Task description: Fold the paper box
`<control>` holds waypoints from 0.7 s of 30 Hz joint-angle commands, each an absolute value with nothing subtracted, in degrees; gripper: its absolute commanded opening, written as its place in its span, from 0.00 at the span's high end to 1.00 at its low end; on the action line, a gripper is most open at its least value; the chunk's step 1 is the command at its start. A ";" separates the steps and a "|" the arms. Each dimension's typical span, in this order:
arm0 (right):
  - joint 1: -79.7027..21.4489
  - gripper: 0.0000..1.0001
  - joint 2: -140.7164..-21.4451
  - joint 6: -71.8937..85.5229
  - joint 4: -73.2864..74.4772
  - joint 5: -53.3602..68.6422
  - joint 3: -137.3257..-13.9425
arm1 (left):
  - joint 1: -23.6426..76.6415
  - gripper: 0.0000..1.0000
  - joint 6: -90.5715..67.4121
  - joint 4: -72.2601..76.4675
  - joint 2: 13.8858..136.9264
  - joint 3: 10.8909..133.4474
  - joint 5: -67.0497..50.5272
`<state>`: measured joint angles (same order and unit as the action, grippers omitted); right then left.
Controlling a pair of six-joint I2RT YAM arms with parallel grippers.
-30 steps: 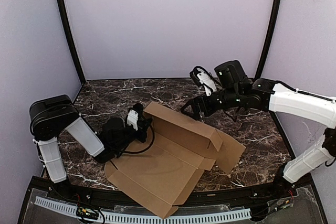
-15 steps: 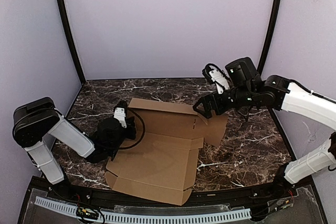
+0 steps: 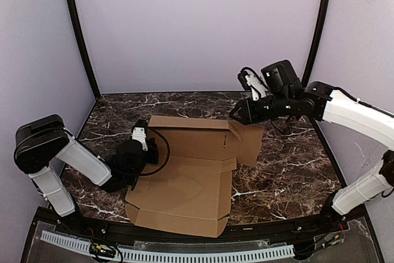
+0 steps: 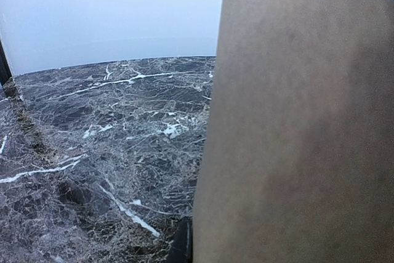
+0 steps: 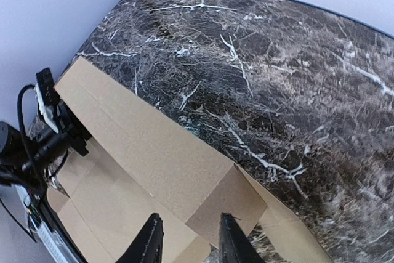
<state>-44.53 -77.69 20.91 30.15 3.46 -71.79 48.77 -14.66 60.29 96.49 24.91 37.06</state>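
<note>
Now: squaring the rear wall

Keep the base flat on the table (image 3: 289,164). The paper box (image 3: 184,183) lies mid-table, rear wall upright. Right gripper (image 5: 189,232), jaws apart, hovers above that wall's right corner; it should close squarely on the crease. Left gripper (image 3: 146,146), jaws pressed together, sits at the left edge. Open marble behind and right; front edge lies near the rim.

Brown paper box (image 3: 184,183), dark white-veined marble table (image 3: 289,164)
</note>
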 commanded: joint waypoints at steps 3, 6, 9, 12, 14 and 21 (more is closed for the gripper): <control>-43.14 0.89 -79.85 23.79 24.76 3.11 -68.56 | 49.38 0.99 -13.67 58.75 94.47 24.69 37.53; -42.68 1.00 -79.82 24.27 23.96 1.73 -66.59 | 49.46 0.99 -13.92 58.34 93.89 24.24 37.32; -42.60 1.00 -79.67 25.53 22.05 1.98 -63.59 | 49.57 0.99 -14.24 58.14 93.16 23.75 37.66; -42.63 1.00 -80.03 27.48 17.88 4.27 -60.22 | 49.64 0.99 -14.47 57.38 92.55 23.59 37.75; -42.60 1.00 -81.03 28.69 14.89 7.24 -58.79 | 49.63 0.99 -14.59 56.93 92.33 23.72 37.79; -43.18 1.00 -85.02 30.59 7.66 13.29 -59.62 | 49.98 0.99 -14.98 55.56 92.43 24.52 36.96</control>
